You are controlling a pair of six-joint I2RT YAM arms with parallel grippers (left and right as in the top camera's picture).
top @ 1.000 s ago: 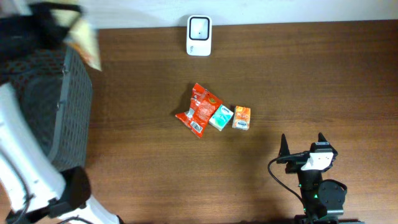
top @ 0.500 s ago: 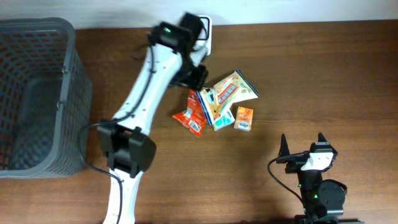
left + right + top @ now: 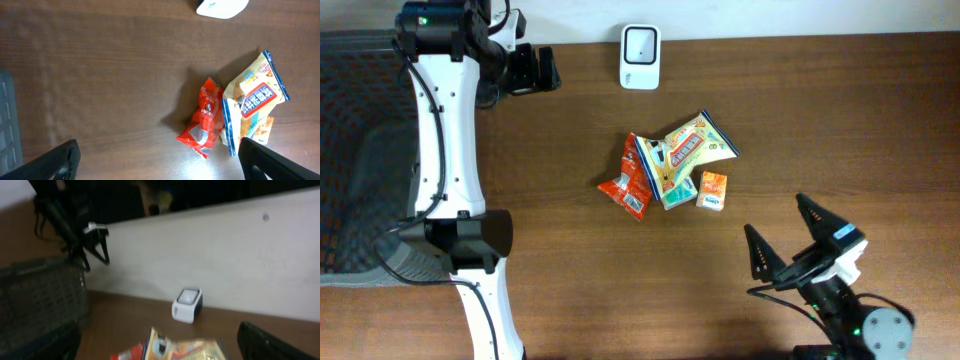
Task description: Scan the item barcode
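Lying near the middle of the table (image 3: 840, 110) is a small heap of goods. A yellow packet (image 3: 685, 148) sits on top, overlapping a red pouch (image 3: 632, 180) on its left and a teal box (image 3: 673, 192) on its near side. An orange box (image 3: 712, 190) is just beside the teal box. The yellow packet looks like the item to scan, since nothing covers it. Its long axis runs on a slant, from near-left up to far-right. I cannot make out a barcode on its upper face.

The scanner (image 3: 640, 44) stands at the far edge, straight beyond the heap and well apart from it.

The left gripper (image 3: 535, 70) hangs high by the far edge, left of the scanner, with its jaws spread wide and nothing between them. From it the heap lies toward the near right. The right gripper (image 3: 774, 214) is toward the near right corner, equally wide and empty, with its fingers aimed at the heap on its far left.

The right gripper is nearer the heap and the left is nearer the scanner.

Bare wood surrounds the heap on every side. The basket (image 3: 360, 180) crowds only the left edge. A grasp across the packet's short width would probably need the wrist turned to match the slant.
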